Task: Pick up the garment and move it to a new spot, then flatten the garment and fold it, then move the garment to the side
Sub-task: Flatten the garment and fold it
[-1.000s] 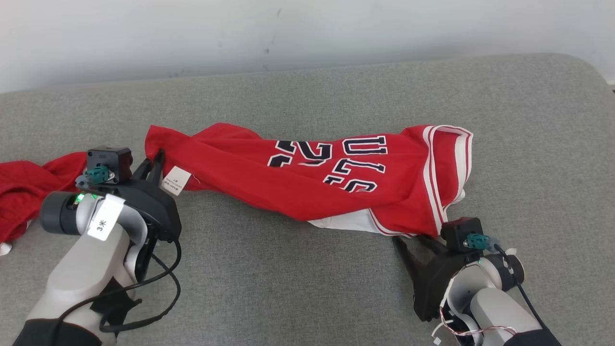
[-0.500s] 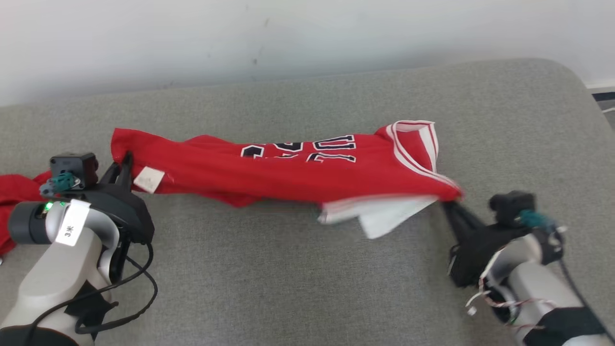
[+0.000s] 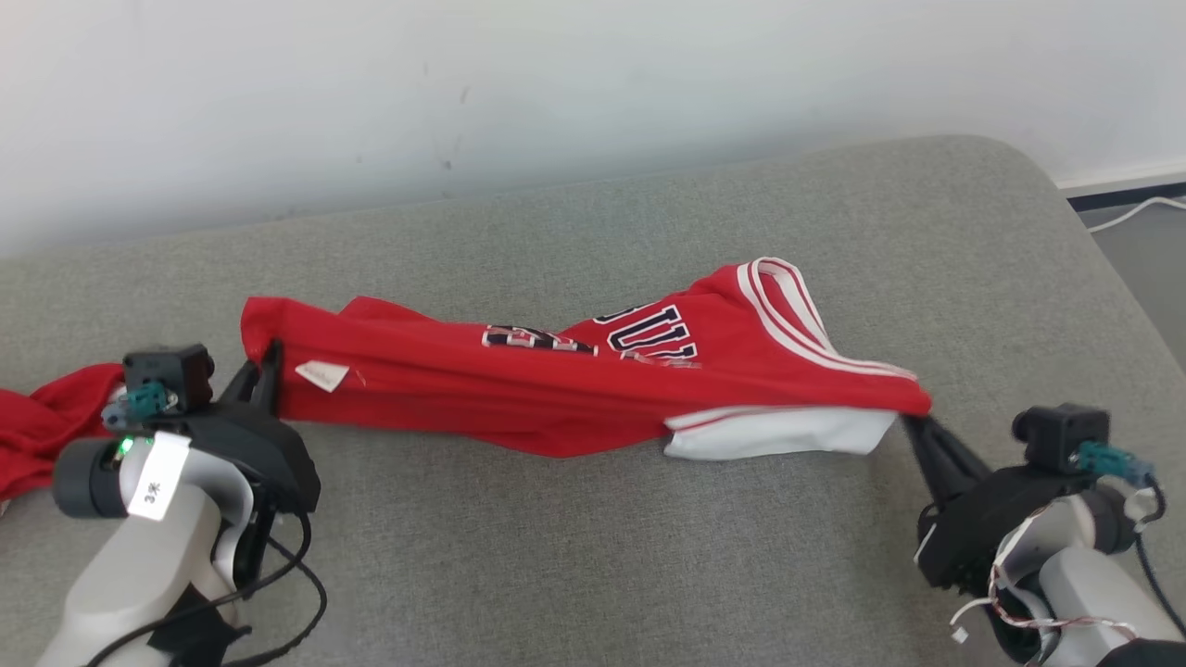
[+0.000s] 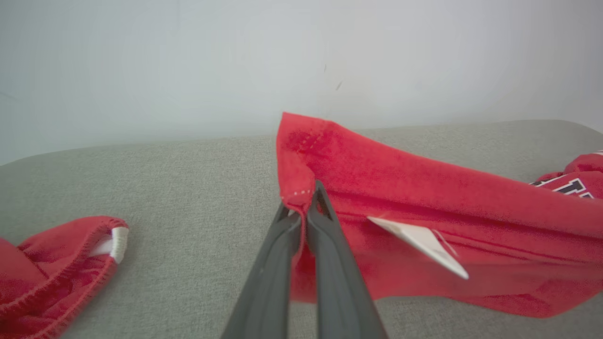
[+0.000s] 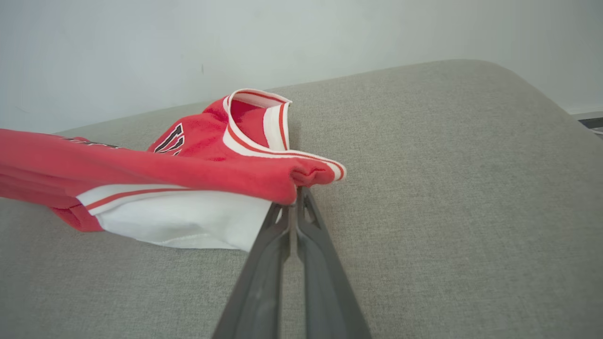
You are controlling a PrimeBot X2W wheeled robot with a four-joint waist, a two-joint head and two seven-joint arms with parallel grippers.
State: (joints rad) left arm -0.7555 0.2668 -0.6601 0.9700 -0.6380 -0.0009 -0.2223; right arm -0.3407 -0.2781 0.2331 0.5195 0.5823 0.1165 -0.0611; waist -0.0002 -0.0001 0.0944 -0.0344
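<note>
Nearest us, our left claw is pinched together on one red corner of the red jersey, and in the left wrist view its dark fingers press the hem between them. At the lower right, our right claw is clamped on the opposite end, where red cloth bunches over a white panel. The jersey hangs stretched between the two claws across the middle of the grey surface. Its middle sags, and we cannot tell whether it touches. A white label dangles near the left claw. A second red cloth lies crumpled at the far left edge. Beyond the surface stands a pale wall, with a white cable at the right.
</note>
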